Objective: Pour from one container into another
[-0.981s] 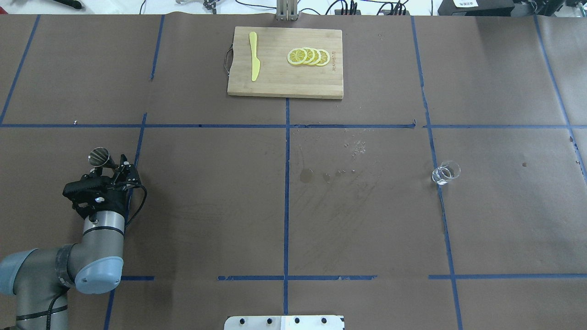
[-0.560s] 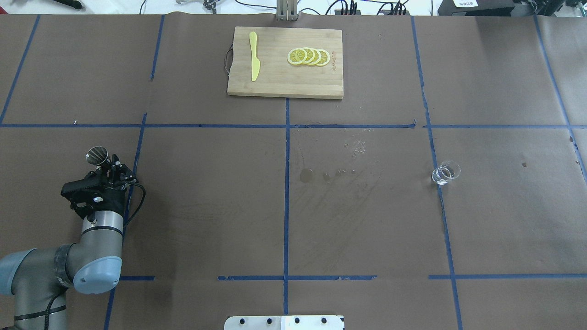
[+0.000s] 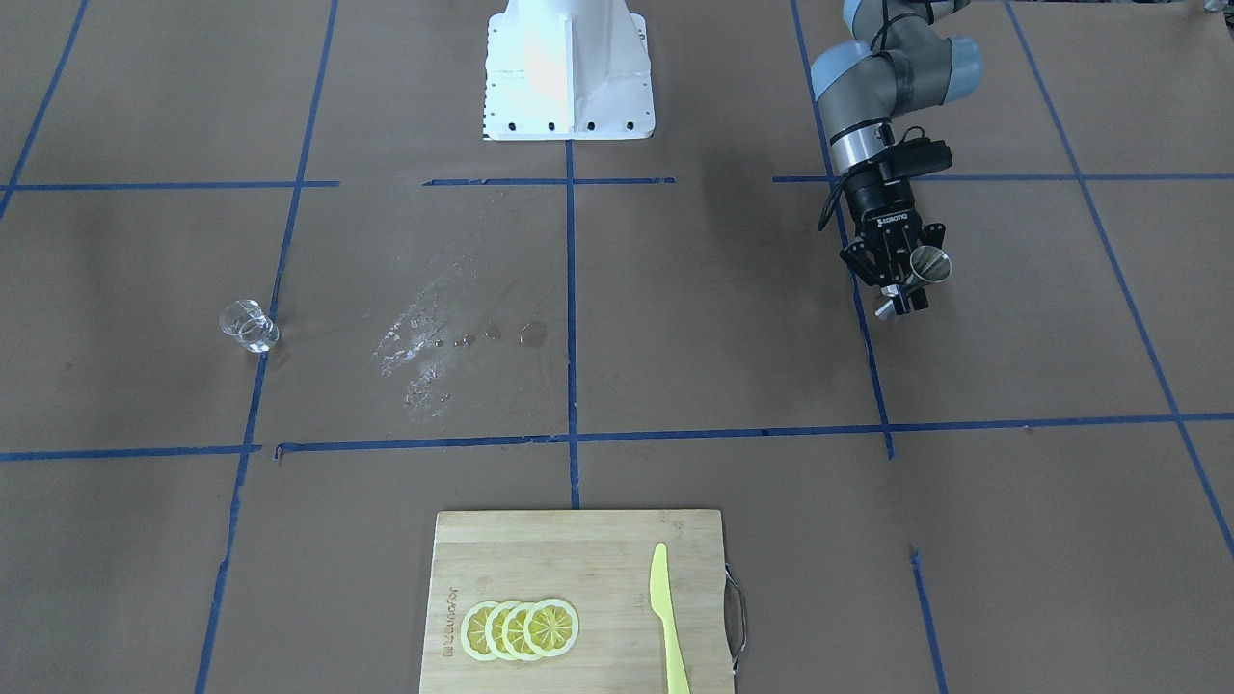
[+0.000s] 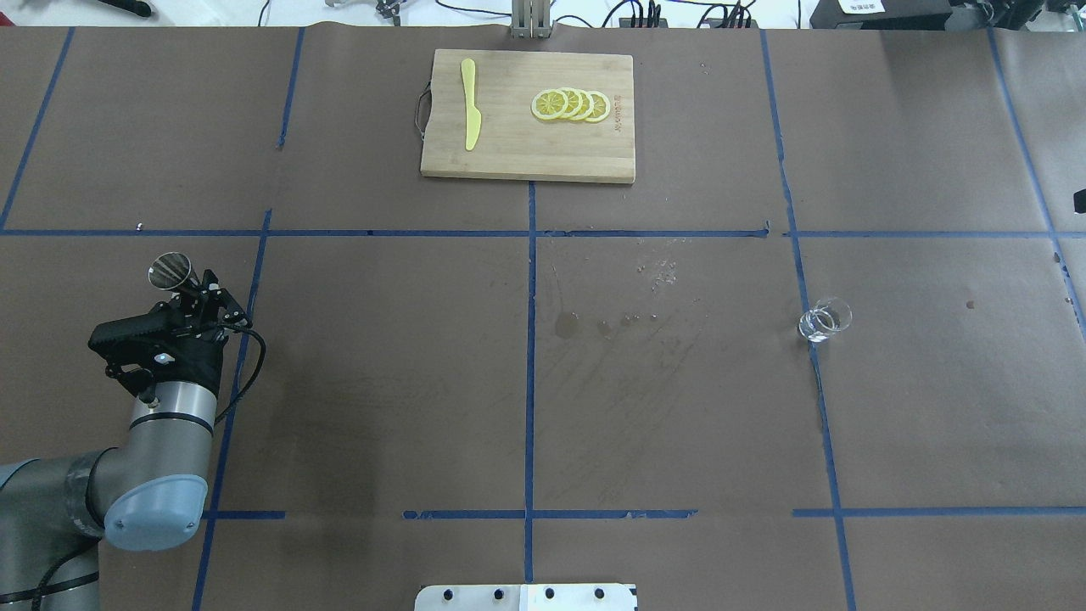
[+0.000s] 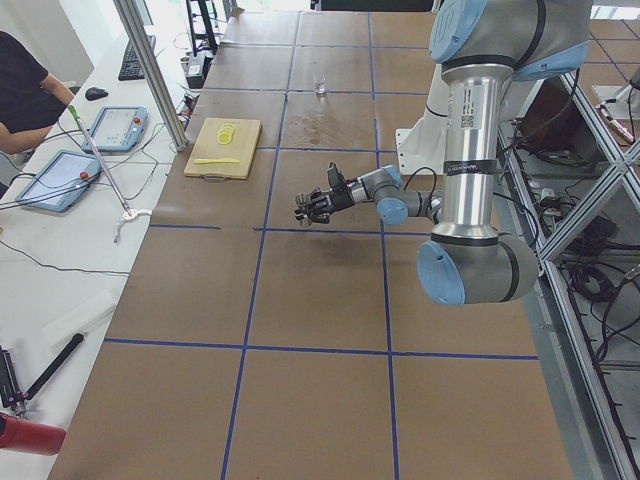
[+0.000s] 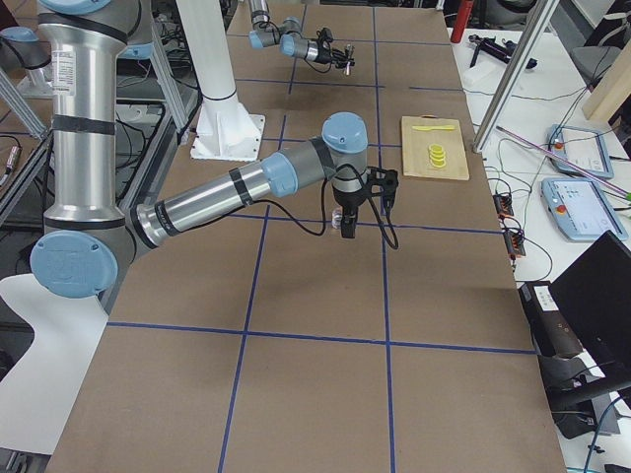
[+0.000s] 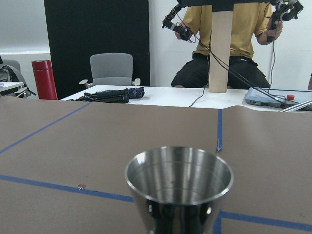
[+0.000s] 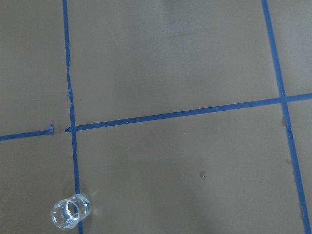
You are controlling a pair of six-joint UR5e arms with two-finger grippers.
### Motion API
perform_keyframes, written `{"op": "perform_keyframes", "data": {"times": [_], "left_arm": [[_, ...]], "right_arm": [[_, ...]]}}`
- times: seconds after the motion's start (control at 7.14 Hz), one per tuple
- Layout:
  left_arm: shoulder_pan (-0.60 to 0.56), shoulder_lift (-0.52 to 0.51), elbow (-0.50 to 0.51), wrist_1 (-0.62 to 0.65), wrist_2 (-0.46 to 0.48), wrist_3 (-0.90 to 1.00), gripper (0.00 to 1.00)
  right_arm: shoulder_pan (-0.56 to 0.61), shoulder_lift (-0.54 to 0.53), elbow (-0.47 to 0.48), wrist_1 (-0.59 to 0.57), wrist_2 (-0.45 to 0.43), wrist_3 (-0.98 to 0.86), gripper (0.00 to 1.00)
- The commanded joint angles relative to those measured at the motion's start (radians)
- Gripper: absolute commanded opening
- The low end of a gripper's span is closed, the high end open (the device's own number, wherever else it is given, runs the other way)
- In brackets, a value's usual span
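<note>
My left gripper (image 4: 202, 299) is shut on a small metal cup (image 4: 170, 270), held above the table's left side; the same gripper (image 3: 904, 289) and cup (image 3: 929, 262) appear at the front-facing view's right. The left wrist view looks into the cup (image 7: 179, 181), and no liquid shows inside. A small clear glass (image 4: 823, 320) stands alone on a blue tape line at the right (image 3: 249, 326) (image 8: 71, 212). My right gripper (image 6: 343, 227) hangs above the table near the glass, and I cannot tell whether it is open or shut.
A wooden cutting board (image 4: 526, 161) at the far middle carries lemon slices (image 4: 570, 104) and a yellow plastic knife (image 4: 469, 103). Wet stains (image 4: 594, 324) mark the paper at the centre. A seated person (image 7: 229, 34) is beyond the table's far end.
My left gripper has lifted the metal cup a little higher. The glass has stayed put.
</note>
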Motion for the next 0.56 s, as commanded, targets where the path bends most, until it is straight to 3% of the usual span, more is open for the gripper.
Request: {"op": "perform_keyframes", "data": {"times": [0.0,0.28,0.42], "left_arm": [[-0.012,-0.013,-0.086,-0.010,-0.006,0.158,0.00],[-0.010,-0.025,-0.083,-0.093,-0.007,0.240,0.00],[-0.012,-0.036,-0.083,-0.095,-0.007,0.295,0.00]], "right_arm": [[-0.152,-0.036,0.074,0.142,-0.083,0.269,1.00],[-0.284,-0.171,0.074,0.451,-0.229,0.415,1.00],[-0.300,-0.176,0.085,0.465,-0.242,0.415,1.00]]}}
